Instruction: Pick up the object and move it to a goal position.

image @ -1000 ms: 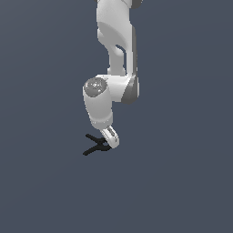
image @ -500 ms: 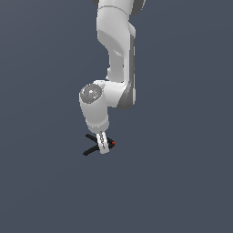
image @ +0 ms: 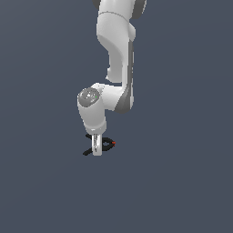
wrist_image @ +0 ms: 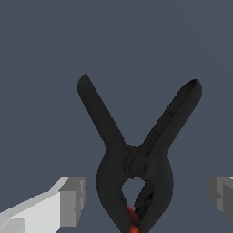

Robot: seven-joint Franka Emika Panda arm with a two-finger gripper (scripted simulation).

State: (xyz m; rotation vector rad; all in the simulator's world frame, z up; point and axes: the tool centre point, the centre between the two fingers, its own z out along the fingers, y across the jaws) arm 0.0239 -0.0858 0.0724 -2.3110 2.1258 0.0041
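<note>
A plain dark grey-blue table [image: 182, 182] is seen in both views, with nothing on it but the clamp [wrist_image: 135, 164]. The clamp lies flat directly beneath the claw [image: 97, 150], its two handles splayed away from the pivot and its red tip [wrist_image: 131, 217] at the jaw end. The claw is held wide open, one finger standing clear on each side of the clamp's body, and nothing is gripped yet. The clamp is judged light, rigid and hard, with smooth curved sides that could slip or twist under pressure. Hold is best taken across the thick body at the pivot, not on the thin handles.
</note>
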